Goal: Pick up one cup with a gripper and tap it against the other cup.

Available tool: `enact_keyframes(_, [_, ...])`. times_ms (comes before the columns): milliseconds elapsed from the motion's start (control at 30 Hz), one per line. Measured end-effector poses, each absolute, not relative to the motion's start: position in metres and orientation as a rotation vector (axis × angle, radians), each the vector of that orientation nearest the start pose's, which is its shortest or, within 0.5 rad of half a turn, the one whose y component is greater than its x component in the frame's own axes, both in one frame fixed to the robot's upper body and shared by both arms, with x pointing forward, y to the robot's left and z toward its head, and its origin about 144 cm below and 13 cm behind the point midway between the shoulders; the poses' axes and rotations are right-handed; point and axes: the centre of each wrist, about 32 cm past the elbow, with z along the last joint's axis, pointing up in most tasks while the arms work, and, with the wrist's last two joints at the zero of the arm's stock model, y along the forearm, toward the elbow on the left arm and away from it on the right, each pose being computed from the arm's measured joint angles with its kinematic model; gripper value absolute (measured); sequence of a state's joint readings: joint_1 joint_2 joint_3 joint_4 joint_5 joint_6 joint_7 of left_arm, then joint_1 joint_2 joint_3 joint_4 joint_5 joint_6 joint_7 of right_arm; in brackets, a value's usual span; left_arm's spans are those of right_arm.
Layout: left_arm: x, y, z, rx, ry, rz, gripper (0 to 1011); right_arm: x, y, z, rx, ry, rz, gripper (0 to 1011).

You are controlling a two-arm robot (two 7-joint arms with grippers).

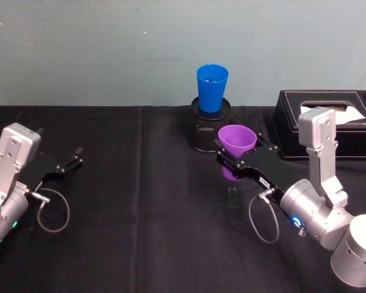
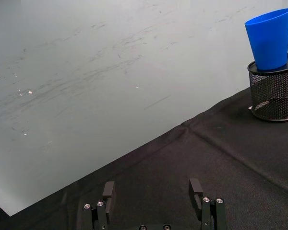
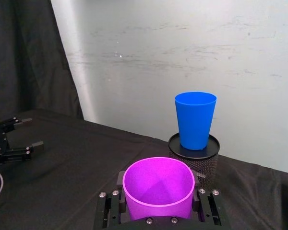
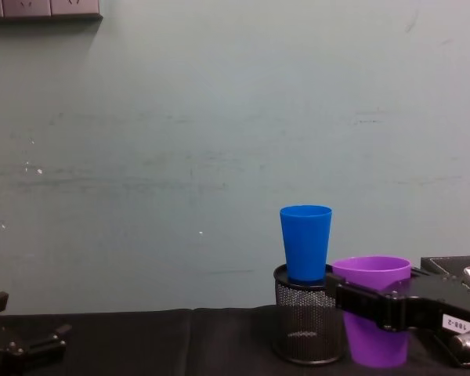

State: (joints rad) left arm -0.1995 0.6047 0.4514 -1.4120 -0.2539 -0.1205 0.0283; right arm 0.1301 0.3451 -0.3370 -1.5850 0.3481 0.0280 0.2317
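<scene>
The right gripper (image 1: 236, 160) is closed on the purple cup (image 1: 236, 141), one flat finger on each side of the wall just under the rim, open only as wide as the cup. The cup is upright, mouth up. I cannot tell whether its base is clear of the bench (image 1: 140, 213).

The main risk is hitting the wrong thing. In the chest view the purple rim comes only a little above the foot of the blue cup (image 1: 211, 85), which is perched on top of the mesh holder (image 1: 207, 131). Pushed straight across at this height, the purple cup would probably strike the holder, not the blue cup. It looks as though it needs raising first.

The second risk is force. The blue cup looks light and sits high on a narrow perch, so a firm tap could tip it or knock it off. The smooth, tapered purple wall could also twist or slide between the flat fingers on contact.

The tissue box (image 1: 329, 122) is just beside the right arm, so a wide swing could clip it.

The left gripper (image 1: 70, 160) is parked at the bench's left, fingers apart and empty.
</scene>
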Motion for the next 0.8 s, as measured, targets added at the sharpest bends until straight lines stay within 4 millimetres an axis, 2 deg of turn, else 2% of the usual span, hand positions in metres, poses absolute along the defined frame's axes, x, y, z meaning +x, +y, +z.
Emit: enact_keyframes(800, [0.4886,0.3097,1.1398,0.304,-0.285,1.248,1000,0.4793,-0.2244,1.17,-0.016,-0.014,-1.019,735])
